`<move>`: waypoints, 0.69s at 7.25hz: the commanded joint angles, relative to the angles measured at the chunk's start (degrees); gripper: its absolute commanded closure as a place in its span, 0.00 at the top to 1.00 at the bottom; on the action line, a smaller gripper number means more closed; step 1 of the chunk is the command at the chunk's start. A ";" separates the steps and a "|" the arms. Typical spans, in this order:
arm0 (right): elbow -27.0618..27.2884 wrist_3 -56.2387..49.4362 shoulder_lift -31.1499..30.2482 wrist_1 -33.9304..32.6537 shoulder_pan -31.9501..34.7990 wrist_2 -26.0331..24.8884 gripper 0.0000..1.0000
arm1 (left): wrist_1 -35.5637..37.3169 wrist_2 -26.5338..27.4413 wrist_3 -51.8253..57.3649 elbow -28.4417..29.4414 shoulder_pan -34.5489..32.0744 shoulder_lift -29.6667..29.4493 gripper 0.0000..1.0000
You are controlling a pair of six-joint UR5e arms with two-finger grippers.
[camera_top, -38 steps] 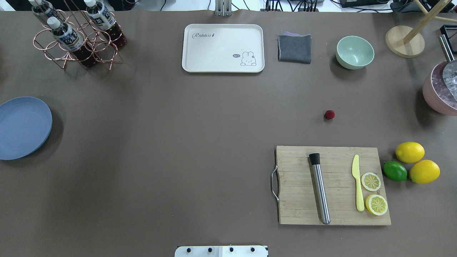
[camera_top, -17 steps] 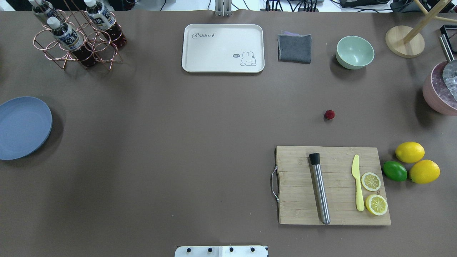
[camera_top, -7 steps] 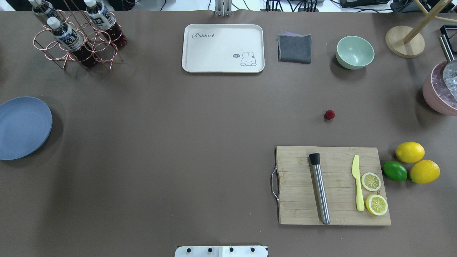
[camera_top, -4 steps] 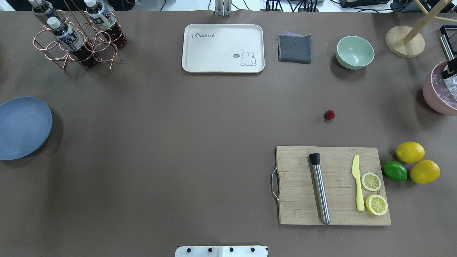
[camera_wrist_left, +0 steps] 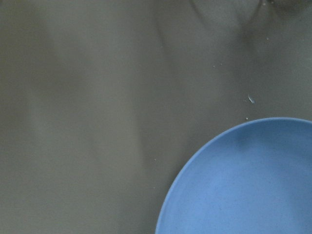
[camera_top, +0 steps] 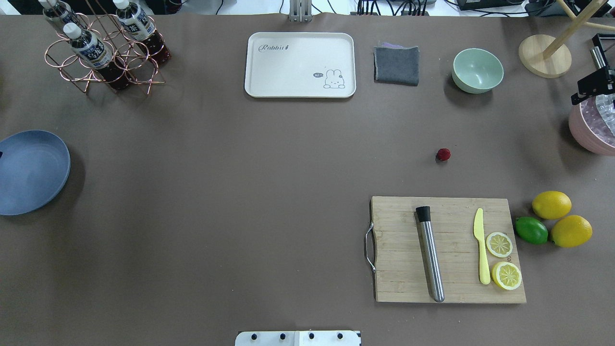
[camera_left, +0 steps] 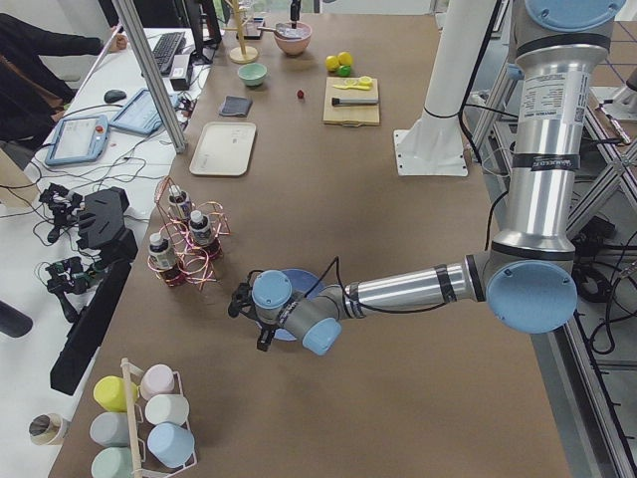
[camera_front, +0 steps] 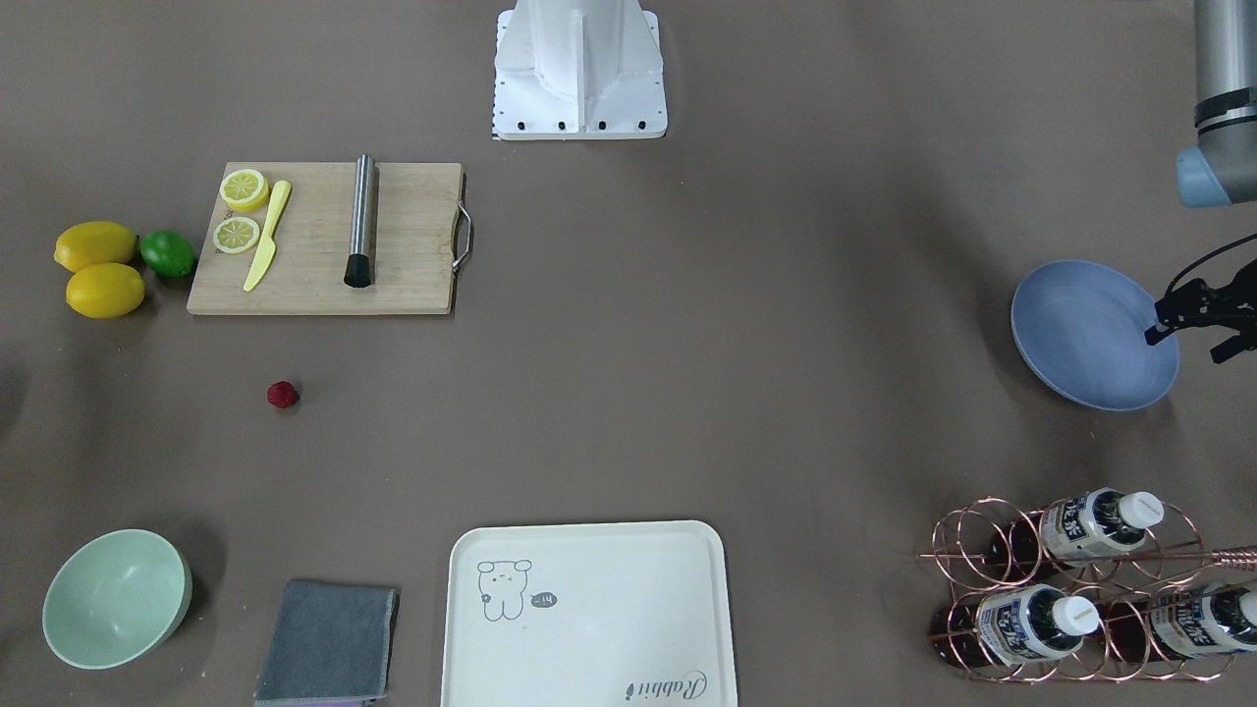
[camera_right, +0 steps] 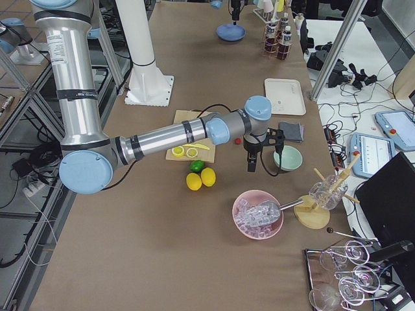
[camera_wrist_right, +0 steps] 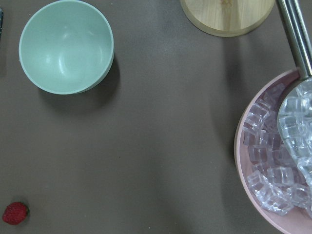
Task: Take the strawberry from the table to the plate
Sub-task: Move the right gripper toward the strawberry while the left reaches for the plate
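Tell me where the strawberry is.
In the overhead view the strawberry lies on the right half of the table, between the wooden cutting board and the mint-green bowl.

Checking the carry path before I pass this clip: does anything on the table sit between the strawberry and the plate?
Nothing visible does. Bare table runs from the strawberry to the plate. The tray lies beyond that line, and the board is on the robot's side of it.

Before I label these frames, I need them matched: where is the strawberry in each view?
Front-facing: strawberry left, above the mint-green bowl.
Overhead: strawberry right of centre, below the bowl.
Exterior left: strawberry far, top centre.
Exterior right: strawberry centre, partly hidden by the right arm.
Left wrist: not in it.
Right wrist: strawberry bottom-left corner.
Shared landmark: the bowl.
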 commanded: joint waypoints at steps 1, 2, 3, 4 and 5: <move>0.78 1.86 0.11 0.00 -0.39 0.00 1.00 | -0.84 0.22 -0.24 1.09 0.58 0.04 0.97; 1.13 2.48 0.11 0.00 -0.92 0.00 1.00 | -0.93 0.22 -0.15 1.44 0.84 0.04 0.97; 1.14 3.01 0.19 0.09 -1.62 -0.09 1.00 | -0.93 0.31 -0.15 1.71 1.28 0.04 0.97; 1.22 3.37 0.46 1.83 -2.84 -0.18 1.00 | -0.93 0.31 -0.15 1.88 1.98 0.04 0.97; 1.23 5.28 0.72 3.24 -3.72 -0.18 1.00 | -0.93 0.31 -0.15 1.80 2.33 0.04 0.93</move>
